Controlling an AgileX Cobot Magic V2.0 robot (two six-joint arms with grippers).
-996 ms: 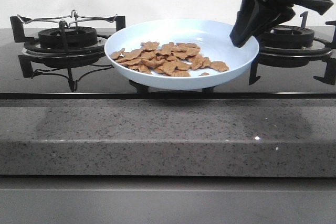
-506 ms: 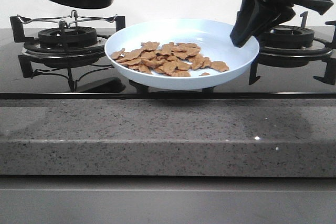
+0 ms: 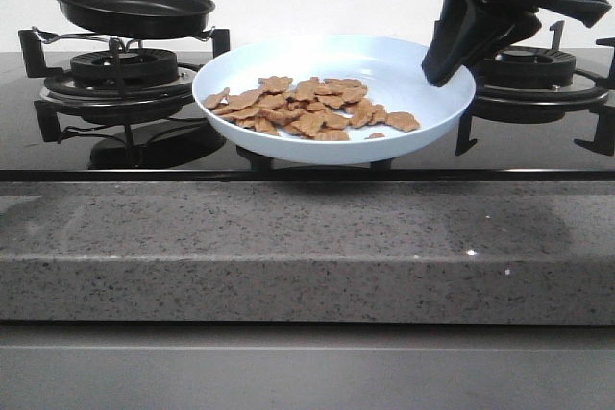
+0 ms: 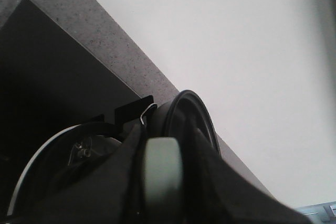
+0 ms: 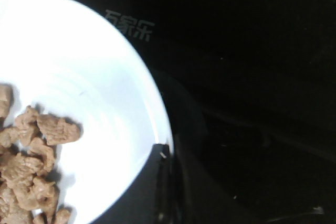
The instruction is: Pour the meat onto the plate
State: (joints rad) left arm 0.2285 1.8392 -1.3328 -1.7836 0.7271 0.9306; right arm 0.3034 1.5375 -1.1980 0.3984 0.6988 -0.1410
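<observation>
The pale blue plate (image 3: 404, 69) sits low over the black stove top between two burners, with the meat (image 3: 307, 108) heaped in its middle. My right gripper (image 3: 437, 69) is shut on the plate's right rim. The right wrist view shows the fingers (image 5: 157, 182) clamped on the rim of the plate (image 5: 94, 77), beside the meat (image 5: 31, 166). My left gripper (image 4: 163, 182) is shut on the grey-green handle (image 4: 163, 166) of the black frying pan (image 4: 191, 124). In the front view the pan (image 3: 135, 7) hangs level and looks empty just above the left burner.
The left burner grate (image 3: 120, 69) lies right under the pan. The right burner (image 3: 533, 69) stands behind my right arm. A grey speckled counter edge (image 3: 307, 247) runs along the front of the stove. A white wall is behind.
The frying pan has come down and to the left and levelled out over the left burner. The plate, the meat and my right gripper have not moved.
</observation>
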